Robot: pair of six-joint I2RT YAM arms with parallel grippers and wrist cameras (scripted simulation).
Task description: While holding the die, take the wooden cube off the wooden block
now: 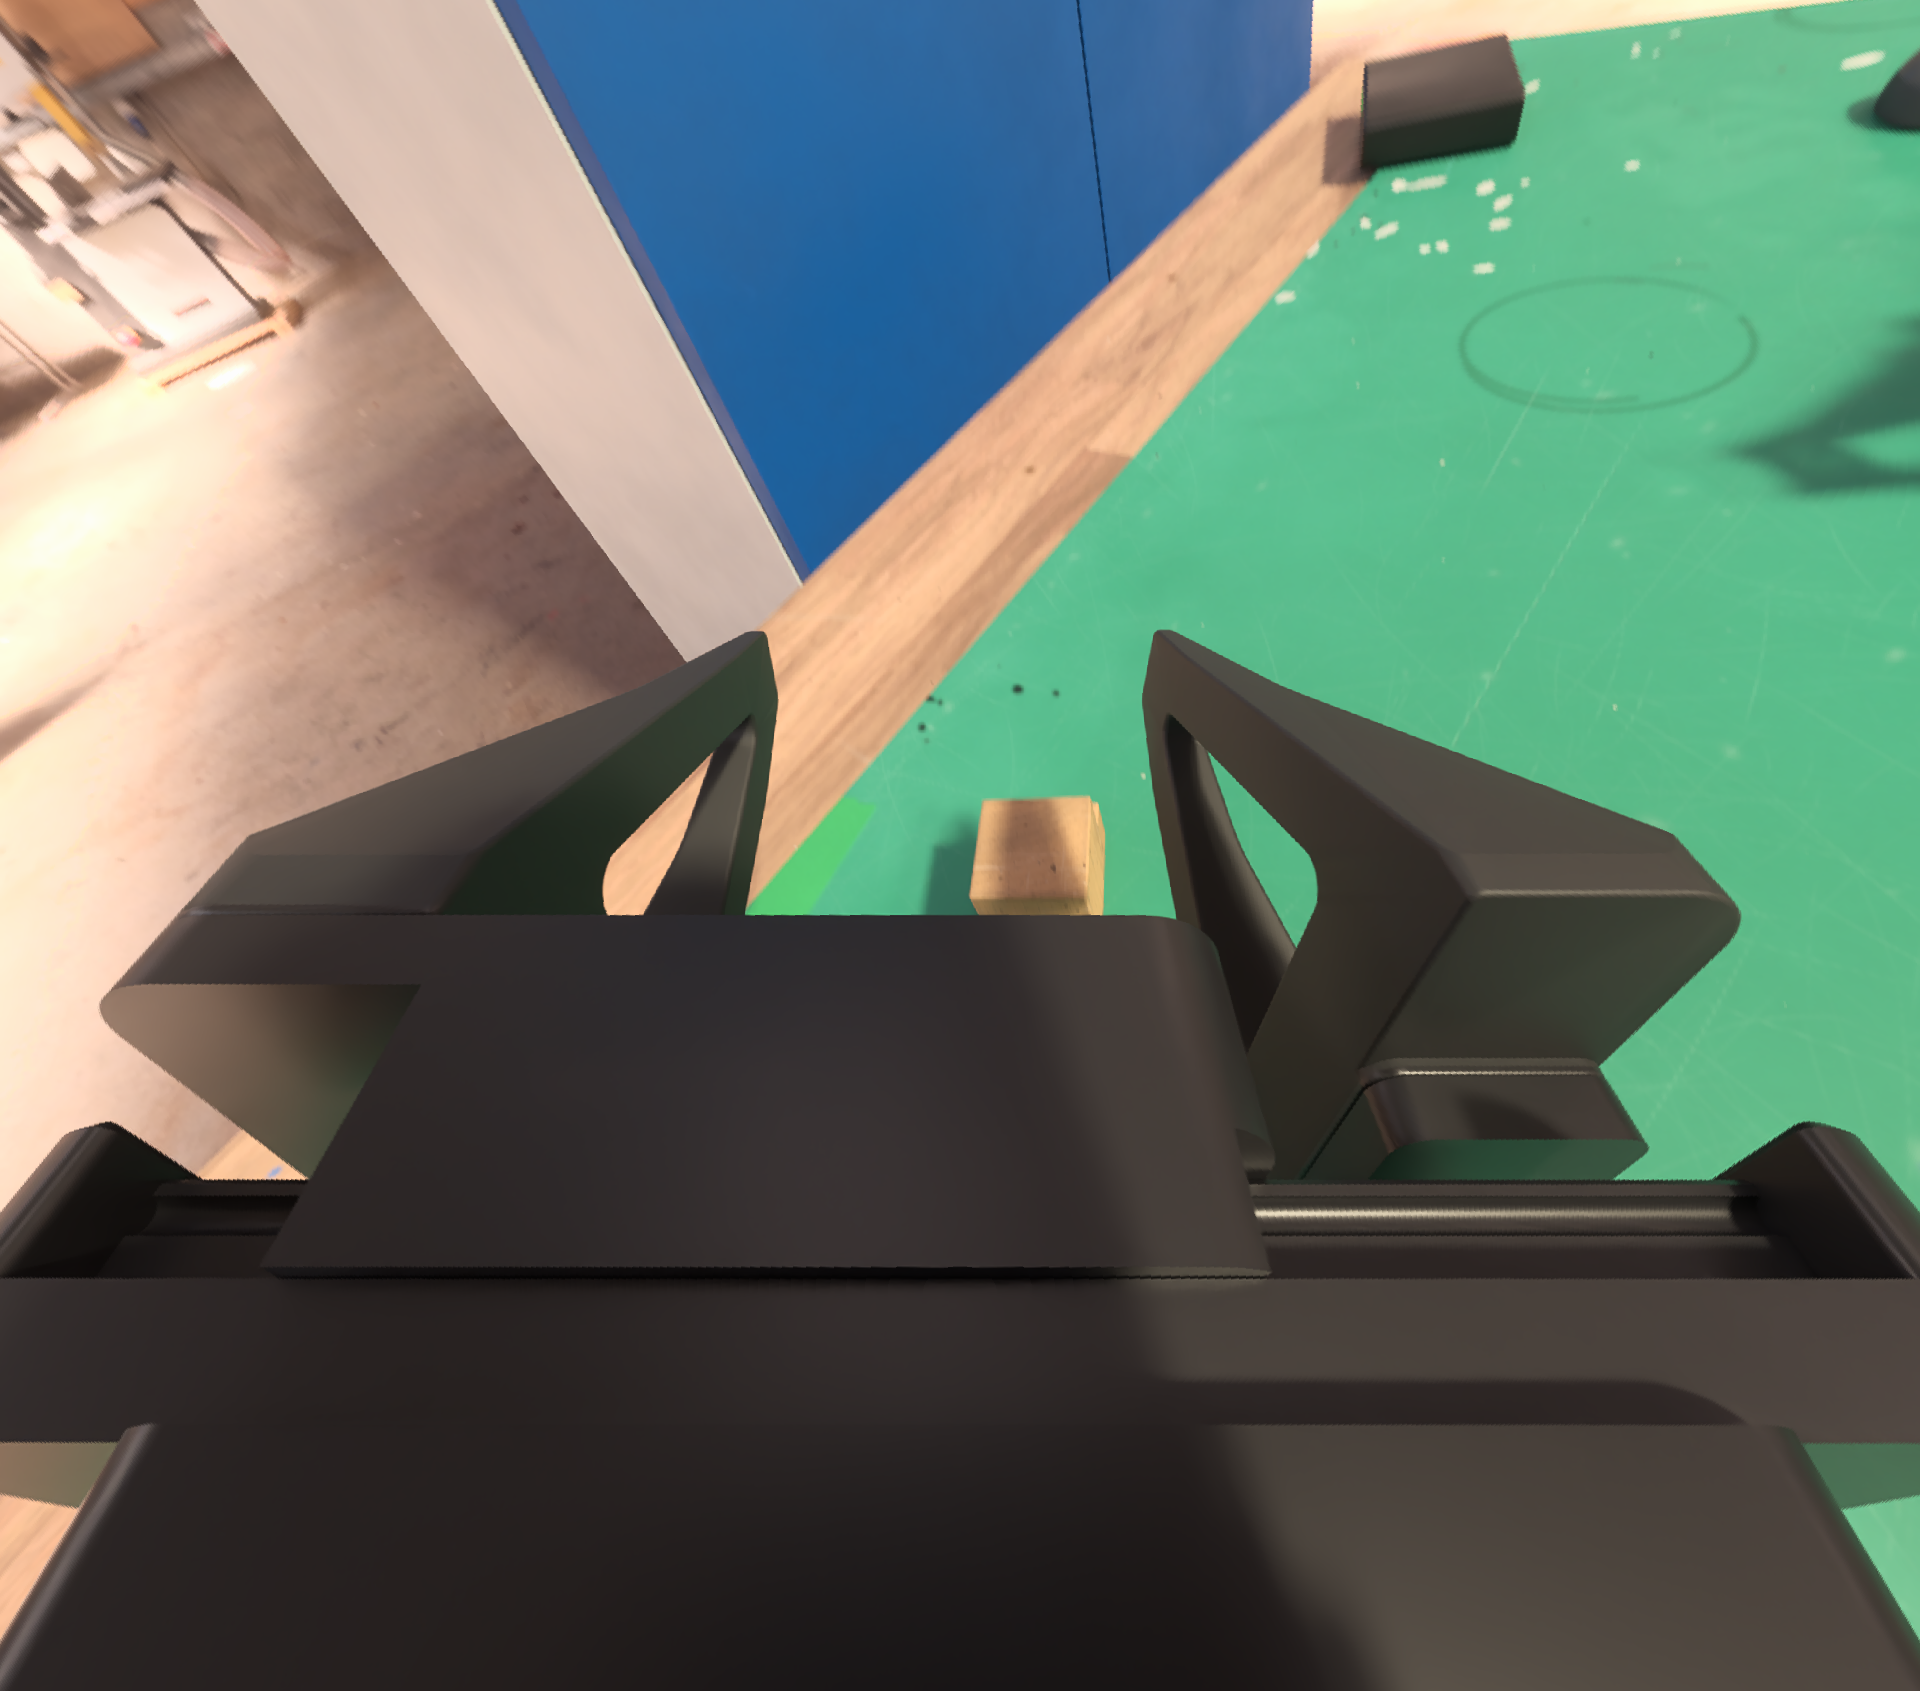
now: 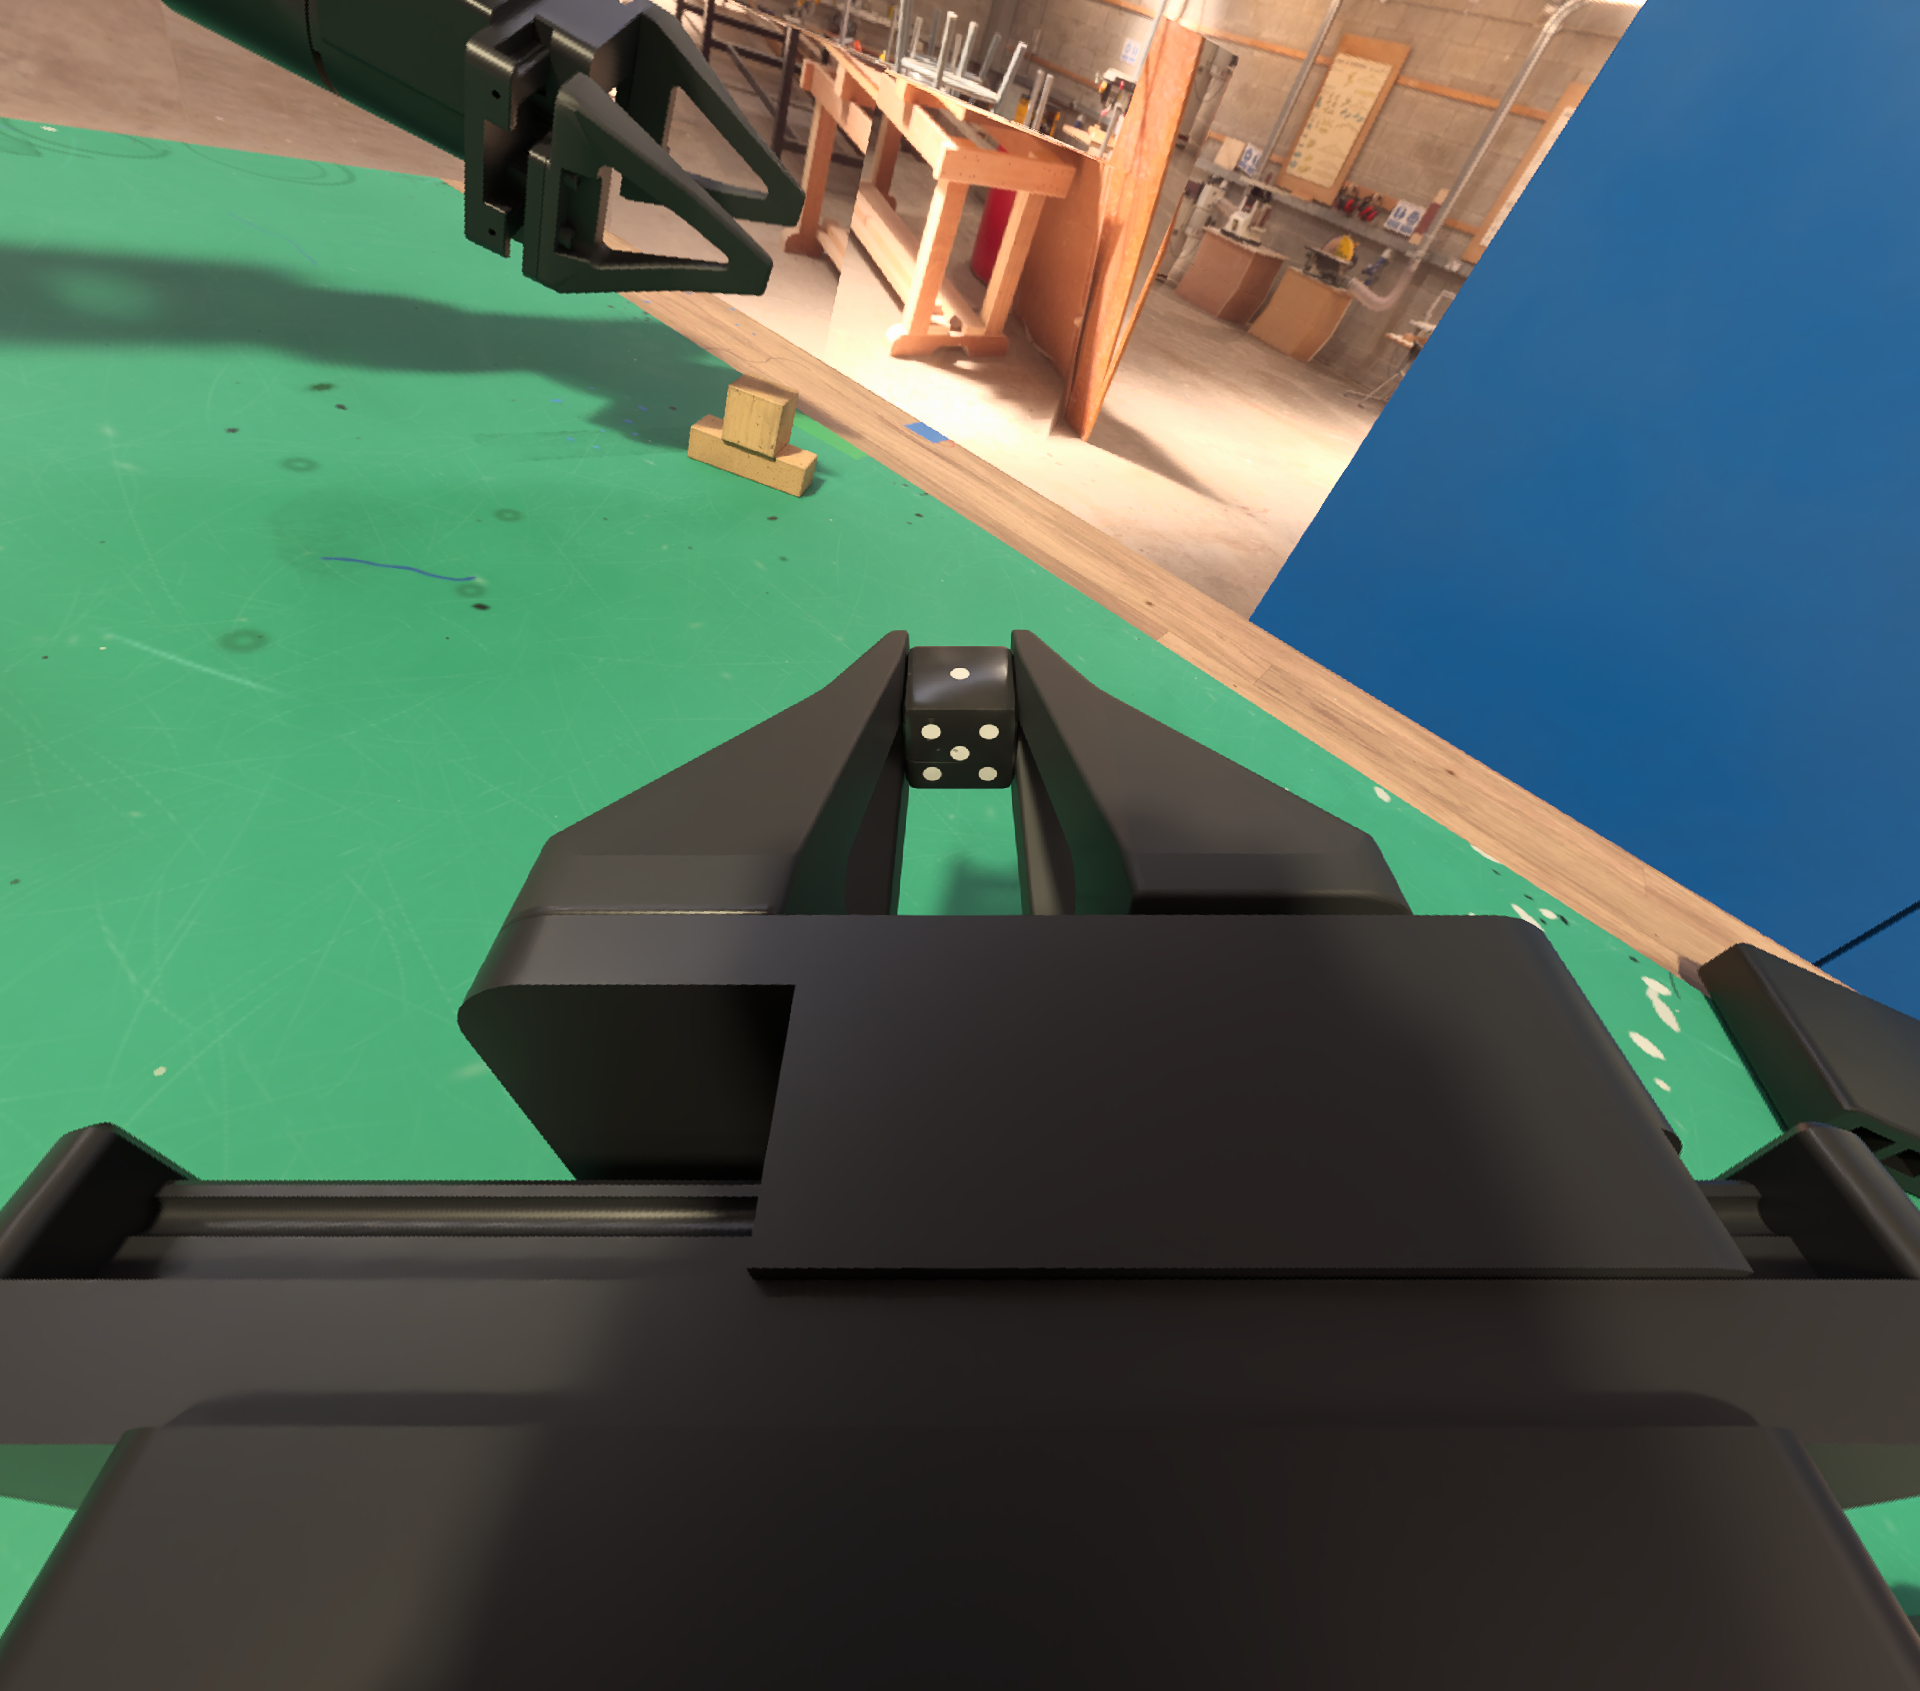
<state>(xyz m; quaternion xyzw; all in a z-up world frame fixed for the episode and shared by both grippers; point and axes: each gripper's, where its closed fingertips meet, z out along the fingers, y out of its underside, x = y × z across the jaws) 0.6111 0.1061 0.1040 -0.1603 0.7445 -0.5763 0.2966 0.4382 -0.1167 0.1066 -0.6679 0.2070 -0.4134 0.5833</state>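
Note:
A small wooden cube [image 2: 760, 418] sits on top of a flat wooden block [image 2: 750, 461] on the green mat near the table's edge. In the left wrist view only the cube [image 1: 1037, 855] shows, low between my fingers; the block is hidden behind the gripper body. My left gripper [image 1: 961, 675] is open and empty, above and short of the cube; it also shows in the right wrist view [image 2: 774, 239], raised over the mat. My right gripper [image 2: 960, 654] is shut on a black die [image 2: 959, 716] with white dots, held above the mat.
A green mat [image 2: 312, 758] covers the wooden table, whose bare edge strip [image 1: 997, 498] runs beside it. A blue panel [image 1: 883, 135] stands past that edge. A black box [image 1: 1442, 98] sits at the mat's far corner. A workshop with benches lies beyond.

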